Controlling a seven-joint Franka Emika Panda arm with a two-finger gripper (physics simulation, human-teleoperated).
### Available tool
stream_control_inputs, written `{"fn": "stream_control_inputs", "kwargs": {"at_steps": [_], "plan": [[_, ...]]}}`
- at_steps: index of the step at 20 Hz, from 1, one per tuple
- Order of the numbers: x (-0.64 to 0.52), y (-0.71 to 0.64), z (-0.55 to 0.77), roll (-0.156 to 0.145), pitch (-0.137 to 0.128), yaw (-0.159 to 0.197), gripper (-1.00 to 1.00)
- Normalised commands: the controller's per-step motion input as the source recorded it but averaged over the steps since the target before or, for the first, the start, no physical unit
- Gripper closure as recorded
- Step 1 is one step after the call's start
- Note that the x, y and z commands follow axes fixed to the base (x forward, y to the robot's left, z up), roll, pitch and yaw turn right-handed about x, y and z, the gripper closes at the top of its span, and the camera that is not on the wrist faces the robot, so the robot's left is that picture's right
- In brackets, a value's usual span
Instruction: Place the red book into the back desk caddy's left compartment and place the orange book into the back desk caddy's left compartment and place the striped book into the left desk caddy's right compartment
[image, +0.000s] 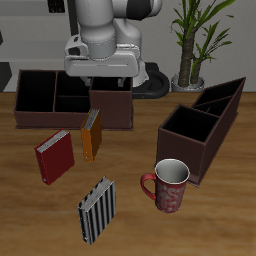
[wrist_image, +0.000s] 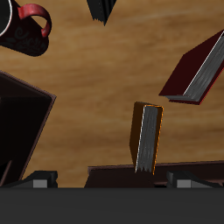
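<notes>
The red book (image: 55, 155) (wrist_image: 197, 70) stands upright on the table in front of the back desk caddy (image: 50, 118) (wrist_image: 114, 171). Beside it, the orange book (image: 91, 133) (wrist_image: 147, 137) stands on its edge, close to the caddy's front wall. The striped book (image: 98, 210) (wrist_image: 103, 9) lies nearer the table's front edge. The left desk caddy (image: 185, 145) (wrist_image: 22, 122) sits diagonally, its big end cell toward the mug. My gripper (image: 100, 85) (wrist_image: 109, 182) hangs above the back desk caddy, open and holding nothing, with the orange book just ahead of it.
A red patterned mug (image: 168, 185) (wrist_image: 24, 26) stands between the striped book and the left desk caddy. A potted plant (image: 195, 40) stands at the back of the table.
</notes>
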Motion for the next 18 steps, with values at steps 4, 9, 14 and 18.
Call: {"fn": "stream_control_inputs", "kwargs": {"at_steps": [4,9,14,18], "plan": [[-0.01,-0.38,0.01,-0.049,0.003,-0.016,-1.0],[-0.06,-0.29,0.0,-0.034,-0.049,-0.026,-1.0],[-0.05,-0.1,-0.22,-0.004,-0.093,-0.015,-1.0],[0.03,-0.16,-0.25,0.02,-0.042,-0.013,-1.0]]}}
